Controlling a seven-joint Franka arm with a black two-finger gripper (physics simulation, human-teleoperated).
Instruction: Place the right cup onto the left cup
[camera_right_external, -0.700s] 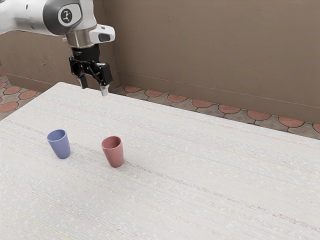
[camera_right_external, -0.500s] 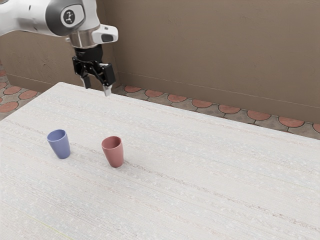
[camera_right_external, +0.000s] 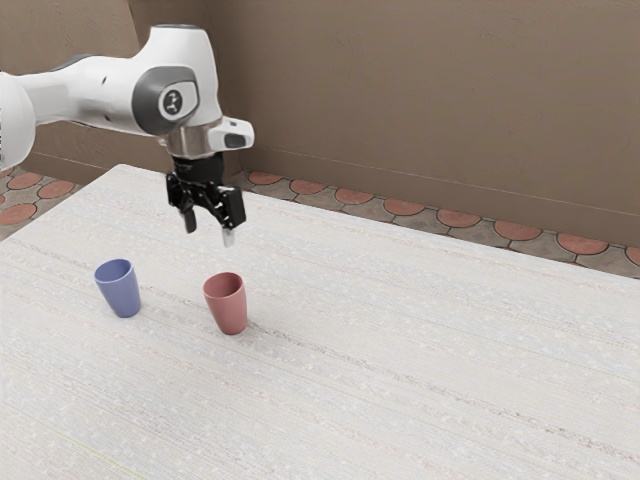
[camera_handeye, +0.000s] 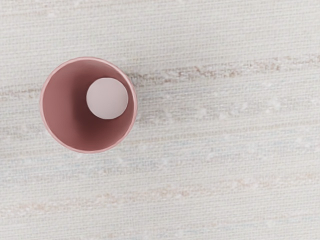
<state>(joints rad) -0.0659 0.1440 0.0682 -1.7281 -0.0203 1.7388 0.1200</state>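
Observation:
My gripper (camera_right_external: 209, 233) hangs open in the air above the table, higher than the red cup and just behind it in the exterior view, with nothing between its fingers. The red cup (camera_right_external: 228, 306) stands upright near the middle of the exterior view's left half. Seen from above in the wrist view, the red cup (camera_handeye: 60, 105) shows its round rim and pale inner bottom. To the exterior view's left of it, a short gap away, the blue cup (camera_right_external: 121, 290) stands upright.
Both cups rest on a whitish, streaked table (camera_right_external: 400, 350). A brown wall (camera_right_external: 430, 100) rises behind the table's far edge, with a strip of red and grey floor tiles between.
My gripper has moved down and toward the exterior view's right, closer to the red cup, and its fingers are still apart. Both cups have stayed where they were.

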